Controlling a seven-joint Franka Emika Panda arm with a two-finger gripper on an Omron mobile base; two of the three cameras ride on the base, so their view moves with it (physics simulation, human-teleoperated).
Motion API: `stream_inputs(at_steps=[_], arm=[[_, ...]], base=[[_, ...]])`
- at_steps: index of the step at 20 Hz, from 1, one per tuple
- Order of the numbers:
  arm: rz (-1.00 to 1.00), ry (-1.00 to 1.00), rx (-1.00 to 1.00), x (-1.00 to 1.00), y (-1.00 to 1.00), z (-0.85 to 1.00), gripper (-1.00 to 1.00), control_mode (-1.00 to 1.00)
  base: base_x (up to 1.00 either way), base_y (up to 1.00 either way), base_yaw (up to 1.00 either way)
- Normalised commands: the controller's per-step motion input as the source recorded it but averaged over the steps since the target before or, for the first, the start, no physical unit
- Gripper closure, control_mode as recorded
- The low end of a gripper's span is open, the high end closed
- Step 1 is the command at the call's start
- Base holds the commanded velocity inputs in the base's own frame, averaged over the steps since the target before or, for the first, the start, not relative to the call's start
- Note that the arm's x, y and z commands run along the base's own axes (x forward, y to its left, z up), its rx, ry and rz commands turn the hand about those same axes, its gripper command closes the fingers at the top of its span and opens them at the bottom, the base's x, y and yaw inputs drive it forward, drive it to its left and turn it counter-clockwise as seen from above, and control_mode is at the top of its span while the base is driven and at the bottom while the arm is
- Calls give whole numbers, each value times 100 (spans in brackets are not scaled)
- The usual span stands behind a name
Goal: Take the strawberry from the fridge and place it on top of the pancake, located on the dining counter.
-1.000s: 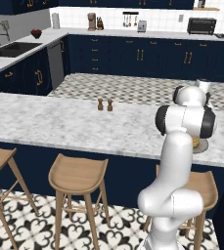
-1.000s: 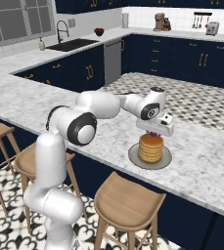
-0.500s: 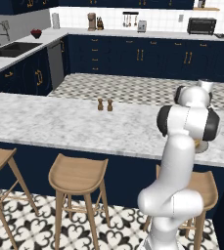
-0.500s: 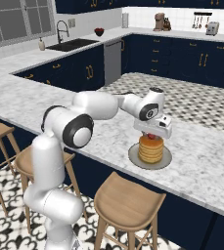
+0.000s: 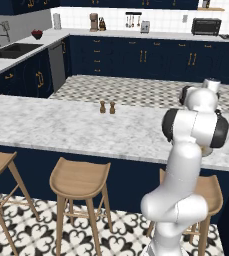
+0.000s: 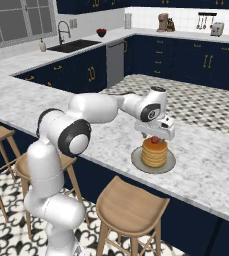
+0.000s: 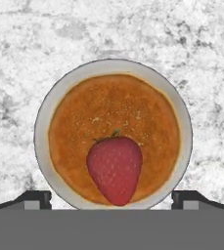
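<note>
The strawberry (image 7: pixel 114 168) lies on top of the golden pancake (image 7: pixel 84 122) stack, near the edge closest to the hand, on the round grey plate (image 7: pixel 42 127). My gripper (image 7: pixel 113 197) hovers straight above it and is open; its two fingertips (image 7: pixel 35 197) stand wide apart, clear of the fruit. From the right base view the gripper (image 6: pixel 156 136) sits just over the strawberry (image 6: pixel 156 140), the pancake (image 6: pixel 154 154) and the plate (image 6: pixel 136 161) on the marbled dining counter (image 6: pixel 101 145). In the left base view my own arm hides the plate on the dining counter (image 5: pixel 61 125).
Two small wooden shakers (image 5: pixel 107 107) stand further back on the dining counter. Wooden stools (image 6: pixel 131 207) (image 5: pixel 81 177) line its near side. Navy cabinets, a sink (image 6: pixel 78 46) and appliances run along the far walls.
The gripper has opened and let go of the strawberry: the hand stays just above the pancake stack, with only a slight shift of the arm.
</note>
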Motion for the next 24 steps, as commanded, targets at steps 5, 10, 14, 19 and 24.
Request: stream_inputs(at_steps=[5,10,14,19,24], arm=[[0,0,0,-54,0,4,-100,-100],[0,0,0,-72,2,25,-100,-100],[0,-1,0,-71,8,41,-100,-100],[2,-21,0,-82,13,13,-100,-100],[0,-27,-1,-62,24,46,-100,-100]], base=[[0,0,0],[0,0,0],[0,0,0],[0,0,0],[0,0,0]])
